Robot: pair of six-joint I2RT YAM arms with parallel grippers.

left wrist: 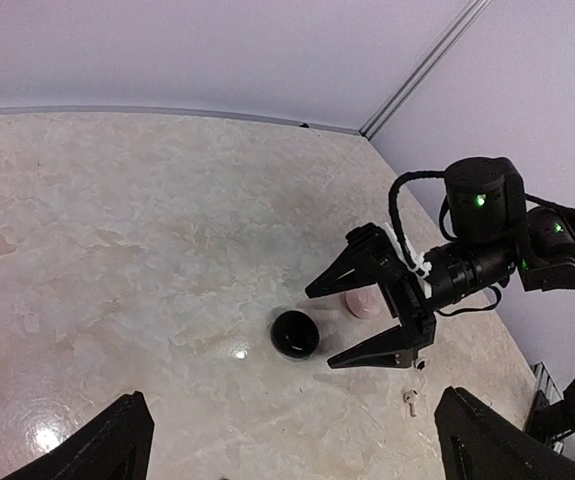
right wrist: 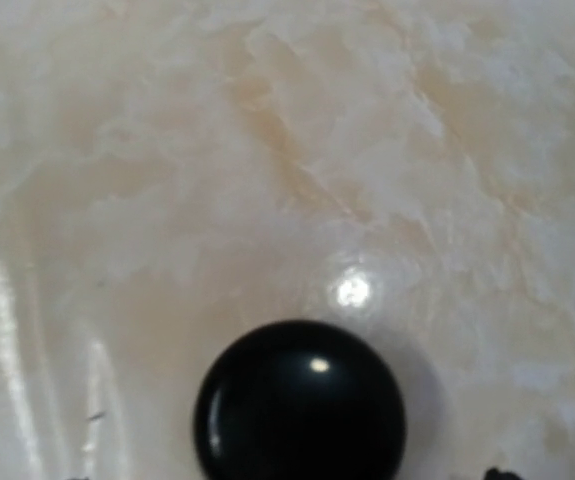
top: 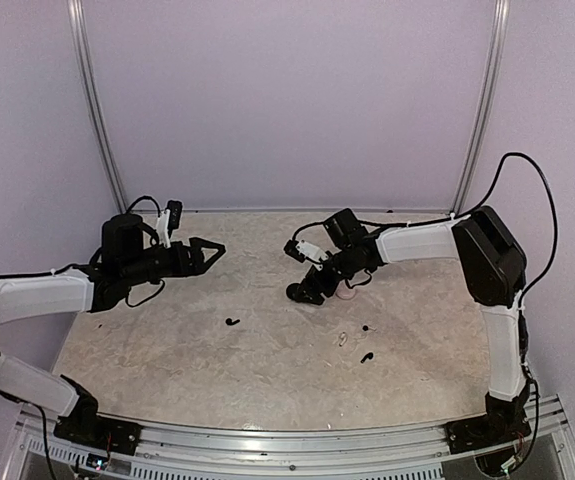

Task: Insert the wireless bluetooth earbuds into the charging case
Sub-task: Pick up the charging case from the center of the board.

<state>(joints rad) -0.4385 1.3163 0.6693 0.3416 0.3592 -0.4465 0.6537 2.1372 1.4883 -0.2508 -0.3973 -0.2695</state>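
- Black puck point(left wrist: 295, 334), glossy and round, sits around the middle of the bench point(top: 167, 380), a bit toward the far edge. We take it for the charging case, and it looks closed.
- A pink puck point(left wrist: 362, 305) sits just beside it, on the side toward the right edge.
- The right gripper point(left wrist: 323, 327) is low over the bench with its jaws spread wide. The black puck lies just past the fingertips, not between them, and we see no contact.
- The left gripper point(top: 212, 252) hangs over the left half of the bench, jaws fully apart and holding nothing.
- None of the earbuds are in a case:
  - one black earbud point(top: 231, 322) lies left of centre
  - another black earbud point(top: 366, 356) lies toward the near edge, right of centre
  - the pale earbud point(left wrist: 410, 403) lies near that one
- There's also a tiny dark speck point(top: 365, 327) close by, too small for us to call.
- Our read is that this is the very start: the right arm is lining up on the case, and no bud has been picked.
- Next, we reckon the jaws need to straddle the puck squarely before closing. It's slick and round, so an off-centre pinch could squirt it sideways into the pink one.
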